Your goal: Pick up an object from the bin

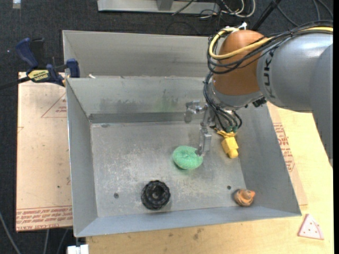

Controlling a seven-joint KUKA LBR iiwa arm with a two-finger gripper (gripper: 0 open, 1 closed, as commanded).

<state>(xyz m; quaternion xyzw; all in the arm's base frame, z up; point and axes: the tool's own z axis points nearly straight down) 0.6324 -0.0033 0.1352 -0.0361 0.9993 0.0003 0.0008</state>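
A soft green lump (186, 158) lies on the bin floor right of centre. My gripper (203, 144) hangs just over its right edge, one metal finger reaching down to the lump's rim. A small yellow block-shaped thing (229, 145) lies close to the right of the gripper, near the right wall.
A black ribbed round thing (155, 194) sits at the front of the bin floor. A small orange-brown piece (244, 197) lies in the front right corner. The arm with its orange cover and cables leans in from the right above the bin's back right part.
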